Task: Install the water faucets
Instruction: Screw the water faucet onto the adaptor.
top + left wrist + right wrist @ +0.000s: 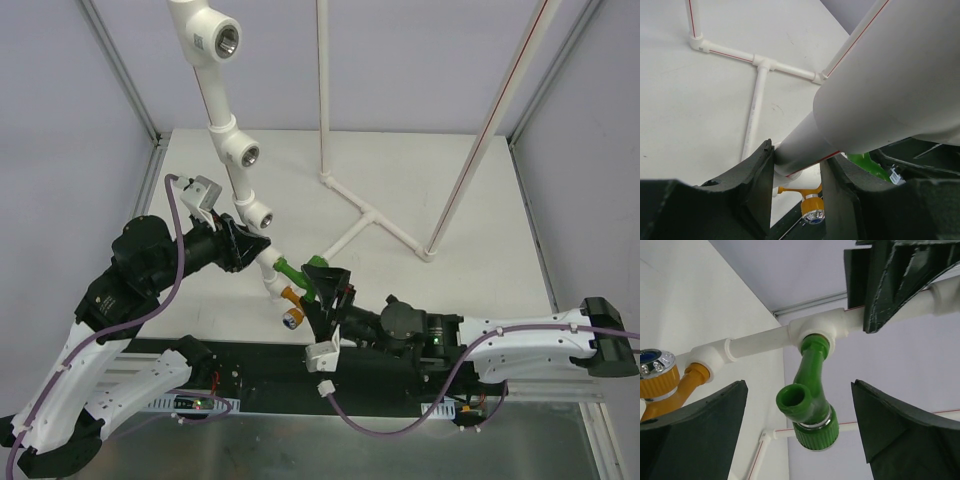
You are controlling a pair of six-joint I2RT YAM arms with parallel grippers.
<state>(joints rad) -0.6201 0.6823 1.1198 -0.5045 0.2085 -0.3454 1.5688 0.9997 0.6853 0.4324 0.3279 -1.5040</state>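
On the white pipe the left gripper holds tight; the right gripper sits wide open around the green faucet.

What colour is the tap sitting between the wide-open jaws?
The tap is green; it shows best in the right wrist view.

2 small plastic faucets sit in neighbouring white tee fittings on 1 slanted white pipe. The green faucet has its neck seated in a tee's socket; its body bends away to a ribbed green cap with a thin silver ring, and an open round spout shows on its side. The orange faucet sits in the next fitting, lower down the pipe, its shiny silver end showing a blue centre.
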